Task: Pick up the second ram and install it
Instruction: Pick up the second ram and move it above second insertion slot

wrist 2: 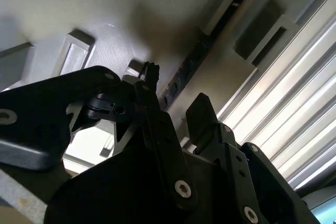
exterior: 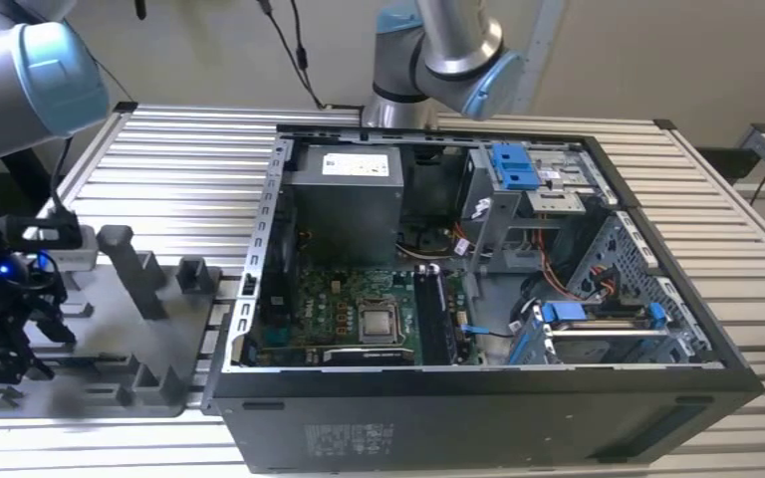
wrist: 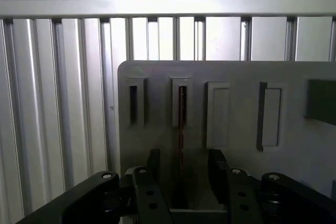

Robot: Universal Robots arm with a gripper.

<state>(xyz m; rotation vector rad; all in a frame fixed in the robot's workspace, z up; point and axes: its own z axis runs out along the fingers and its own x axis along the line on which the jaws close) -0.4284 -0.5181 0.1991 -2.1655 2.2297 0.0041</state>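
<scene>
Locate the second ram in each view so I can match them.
Exterior view: not discernible beside the gripper, at the exterior view's left.
First wrist view: the second ram stands edge-on between the open fingers.
Second wrist view: a dark slanted strip past the fingertips.
Shared landmark: the grey holder.

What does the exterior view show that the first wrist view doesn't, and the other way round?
The exterior view adds the open black computer case with its green motherboard. The first wrist view adds the thin dark memory stick standing edge-on in a slot, between the open fingers of the black end effector. Both share the grey plastic holder plate and the ribbed metal table.
</scene>
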